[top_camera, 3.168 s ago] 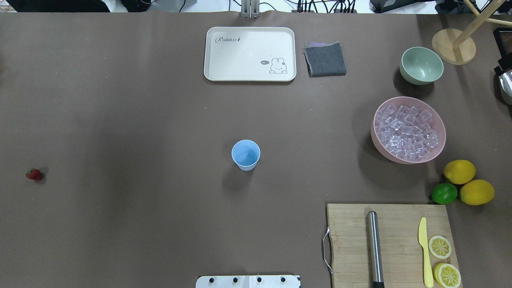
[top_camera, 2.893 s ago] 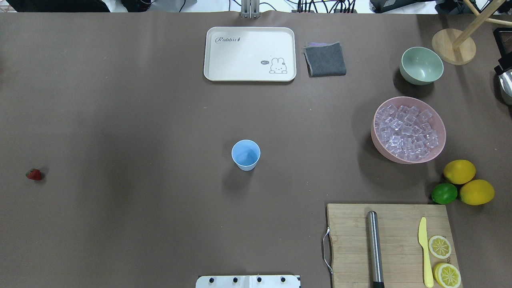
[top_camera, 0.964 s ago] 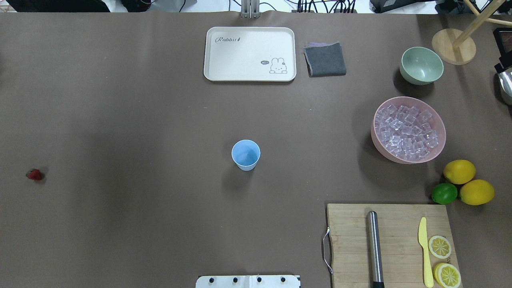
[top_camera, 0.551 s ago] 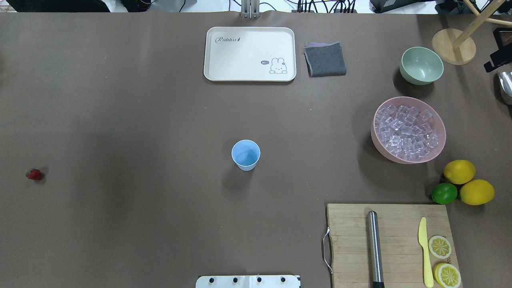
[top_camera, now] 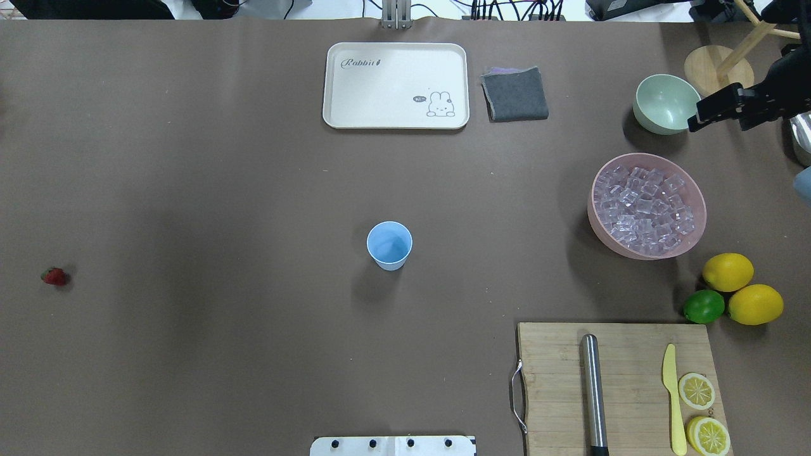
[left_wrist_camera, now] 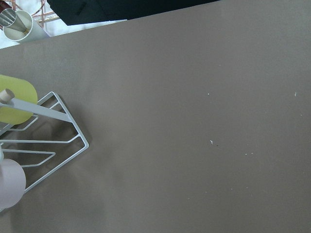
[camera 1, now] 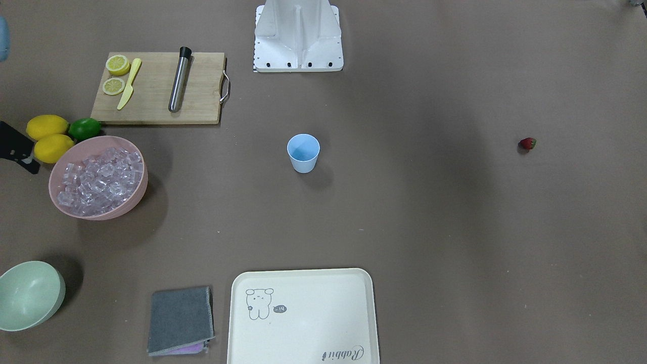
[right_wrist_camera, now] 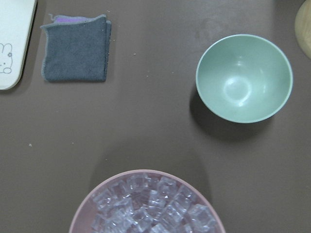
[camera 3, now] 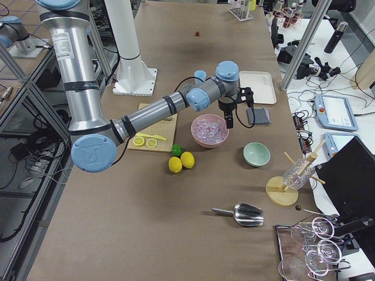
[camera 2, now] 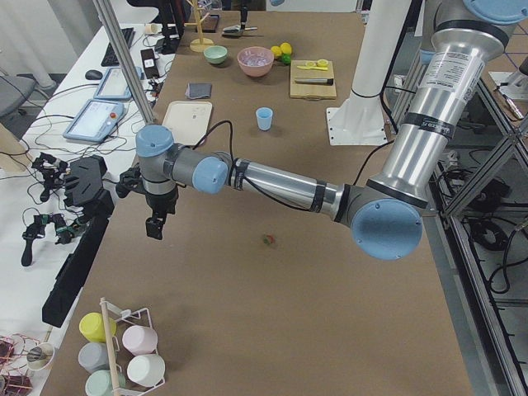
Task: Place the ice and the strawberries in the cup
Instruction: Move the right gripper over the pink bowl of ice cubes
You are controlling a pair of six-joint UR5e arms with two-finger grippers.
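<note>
The light-blue cup (top_camera: 389, 245) stands upright mid-table, also in the front view (camera 1: 303, 152). The strawberry (top_camera: 54, 276) lies alone far to the left (camera 1: 527, 144). The ice (top_camera: 646, 204) fills a pink bowl (top_camera: 599, 228) at the right, and its top shows in the right wrist view (right_wrist_camera: 150, 208). My right gripper (top_camera: 709, 114) hangs above the table between the pink bowl and the pale green bowl (top_camera: 665, 104); it is open. My left gripper (camera 2: 154, 223) shows only in the left side view, far left of the strawberry, open.
A cream tray (top_camera: 396, 85) and a grey cloth (top_camera: 514, 94) lie at the far side. A chopping board (top_camera: 618, 354) with a steel rod, yellow knife and lemon slices is near right. Two lemons (top_camera: 727, 271) and a lime (top_camera: 703, 306) lie beside it. A wire cup rack (left_wrist_camera: 43, 131) is under the left wrist.
My right gripper has come into the overhead view from the right edge and moved left toward the two bowls. The cup, strawberry and ice have not moved.
</note>
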